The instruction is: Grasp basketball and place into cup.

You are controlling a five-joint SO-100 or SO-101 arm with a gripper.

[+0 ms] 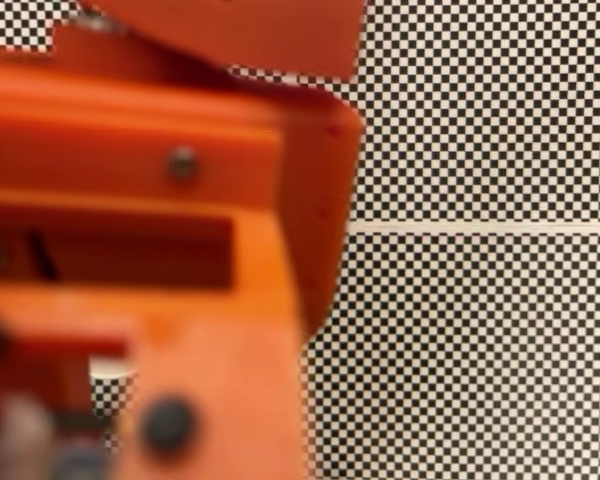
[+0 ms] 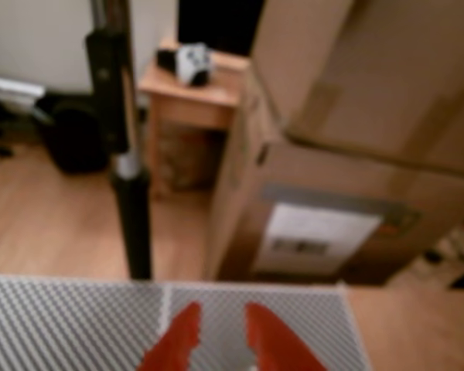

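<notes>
Up close in the fixed view, one blurred orange arm (image 1: 160, 260) covers the left half of the checkered mat (image 1: 480, 330), with a sliver of white, perhaps the cup's rim (image 1: 110, 367), peeking beneath it. From the wrist view, the gripper (image 2: 220, 344) points over the mat's far edge toward two stacked cardboard boxes (image 2: 332, 178) and one black pole (image 2: 127, 178), its two red fingers (image 2: 174, 344) slightly parted with nothing seen between them; the basketball's place cannot be told.

Camera arrangement.
Fixed view looks down close behind the blurred arm (image 1: 160, 250); wrist view faces outward past the end effector (image 2: 216, 340); both share the checkered tabletop (image 1: 480, 350).
</notes>
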